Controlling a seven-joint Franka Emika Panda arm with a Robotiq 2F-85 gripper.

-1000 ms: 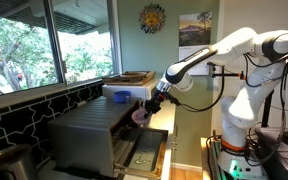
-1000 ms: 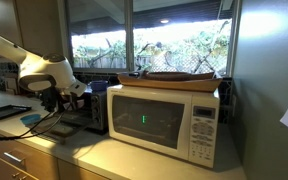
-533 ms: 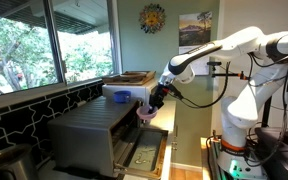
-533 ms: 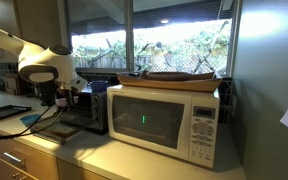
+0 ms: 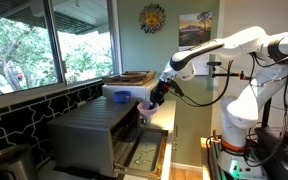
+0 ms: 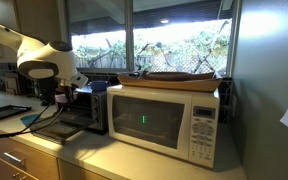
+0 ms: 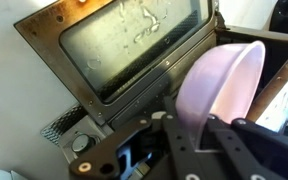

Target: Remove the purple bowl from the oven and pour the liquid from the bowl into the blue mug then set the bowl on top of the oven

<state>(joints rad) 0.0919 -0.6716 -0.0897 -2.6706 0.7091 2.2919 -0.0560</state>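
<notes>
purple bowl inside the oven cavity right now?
No: the gripper holds the purple bowl in the air outside the oven, above its dropped-open door.

We hold bowl (image 5: 144, 108) in gripper (image 5: 152, 100) over oven's (image 5: 84, 130) dropped door | mug (image 5: 121, 97) near, at bowl's 9 o'clock | our arm enters from 3 o'clock

Pale purple bowl (image 7: 227, 82) in the black hand (image 7: 210, 138); below the hand, brushed steel-grey oven (image 5: 84, 132) with dark glass door (image 7: 134, 45).
</notes>
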